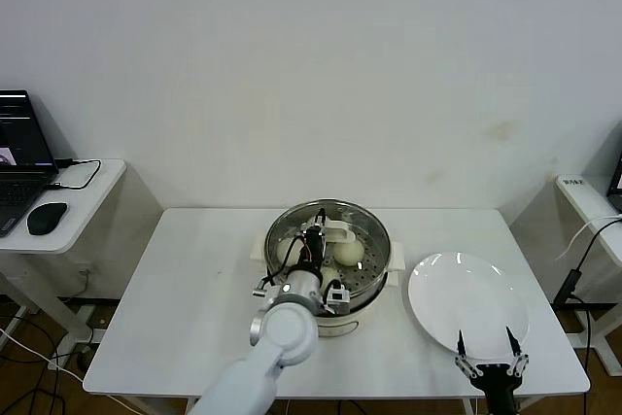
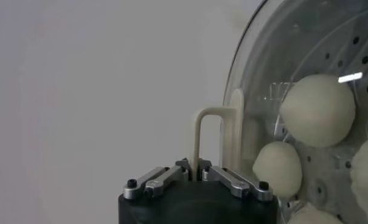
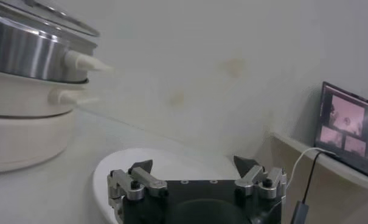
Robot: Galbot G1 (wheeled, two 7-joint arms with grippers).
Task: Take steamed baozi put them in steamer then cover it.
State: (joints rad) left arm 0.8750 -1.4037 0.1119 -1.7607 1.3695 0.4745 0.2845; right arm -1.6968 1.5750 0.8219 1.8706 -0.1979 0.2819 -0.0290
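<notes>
Lid (image 2: 305,73) is held over the steamer (image 1: 374,274) by left gripper (image 1: 318,232), jaws pinching its handle (image 2: 215,137). Baozi (image 2: 317,109) are seen inside. Right gripper (image 1: 493,355), jaws spread, is parked by the plate (image 1: 466,298).

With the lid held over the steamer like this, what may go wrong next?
1. The left gripper pinches only the thin lid handle, so the glass lid might tilt or slip if released too early.
2. The lid may seat off-centre on the steamer rim.
3. The baozi stand tall, so the lid might press on them.

The right gripper waits open near the plate.
</notes>
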